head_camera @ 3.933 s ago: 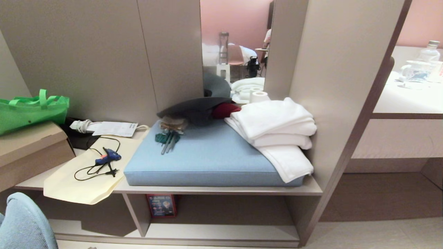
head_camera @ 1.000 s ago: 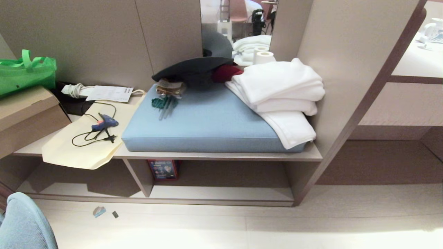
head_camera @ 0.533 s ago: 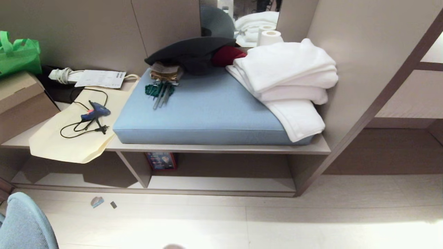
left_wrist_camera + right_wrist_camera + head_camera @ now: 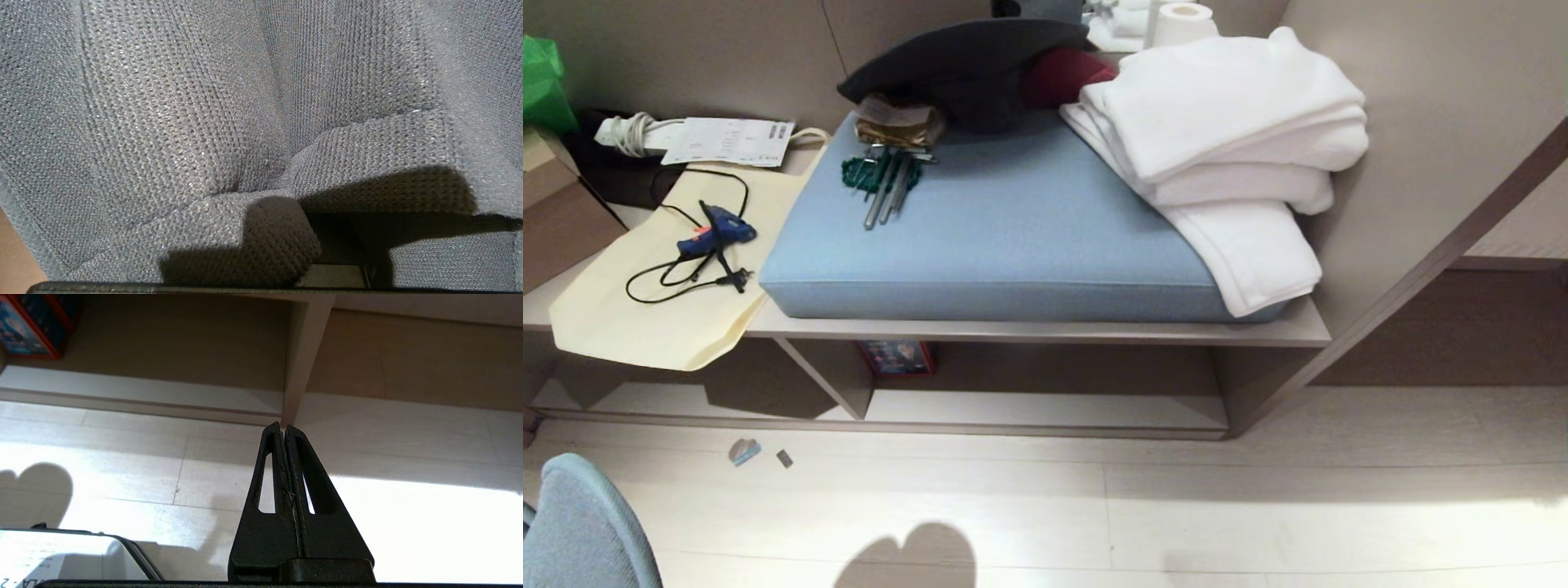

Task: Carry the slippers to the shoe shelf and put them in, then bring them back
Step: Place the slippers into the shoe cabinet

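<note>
Where dividers stand, shoe shelf point(image 4: 1045, 408) with red box point(image 4: 897, 357)

The whole head view has been tilted downward, so this is camera motion; nothing on the unit has been shifted. The mirror and the pink room behind it have been carried out of the top edge, and only a sliver of the green bag point(image 4: 538, 83) is left. The cushion point(image 4: 1005, 237) and towels point(image 4: 1225, 147) are now seen higher in the picture. More floor point(image 4: 1258, 506) has been brought in below the shelf point(image 4: 1045, 408), with two scraps point(image 4: 745, 451) and a rounded shadow point(image 4: 915, 557), probably the robot's own.
</note>
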Robot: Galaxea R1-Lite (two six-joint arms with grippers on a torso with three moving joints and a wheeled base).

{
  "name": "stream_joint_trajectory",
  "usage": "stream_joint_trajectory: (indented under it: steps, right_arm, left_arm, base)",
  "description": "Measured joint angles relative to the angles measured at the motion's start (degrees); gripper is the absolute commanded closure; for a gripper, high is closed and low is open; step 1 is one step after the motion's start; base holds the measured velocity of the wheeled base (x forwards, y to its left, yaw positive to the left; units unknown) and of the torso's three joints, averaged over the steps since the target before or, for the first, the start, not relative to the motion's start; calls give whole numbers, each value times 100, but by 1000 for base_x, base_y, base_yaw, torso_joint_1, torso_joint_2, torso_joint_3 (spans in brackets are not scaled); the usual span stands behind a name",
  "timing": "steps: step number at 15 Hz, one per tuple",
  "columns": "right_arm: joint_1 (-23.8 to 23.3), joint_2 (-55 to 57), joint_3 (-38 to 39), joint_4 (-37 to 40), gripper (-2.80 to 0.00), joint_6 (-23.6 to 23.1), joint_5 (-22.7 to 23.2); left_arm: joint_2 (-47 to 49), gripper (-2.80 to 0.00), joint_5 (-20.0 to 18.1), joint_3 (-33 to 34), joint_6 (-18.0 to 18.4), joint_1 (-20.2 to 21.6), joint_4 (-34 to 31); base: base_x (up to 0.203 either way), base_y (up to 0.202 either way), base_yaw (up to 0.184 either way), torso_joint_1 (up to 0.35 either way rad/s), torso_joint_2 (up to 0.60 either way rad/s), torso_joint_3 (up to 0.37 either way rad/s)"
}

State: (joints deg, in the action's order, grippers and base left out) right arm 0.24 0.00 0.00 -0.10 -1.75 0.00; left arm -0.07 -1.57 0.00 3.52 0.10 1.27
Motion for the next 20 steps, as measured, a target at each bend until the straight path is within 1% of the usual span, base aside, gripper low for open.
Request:
stream_joint_trajectory:
  steps: [20]
  right_arm:
    - [0, 0, 0, 2, 0, 5, 5]
  left_arm:
    - [2, 0, 0, 0, -5, -2, 5]
  base:
    - [0, 0, 0, 2, 4, -195]
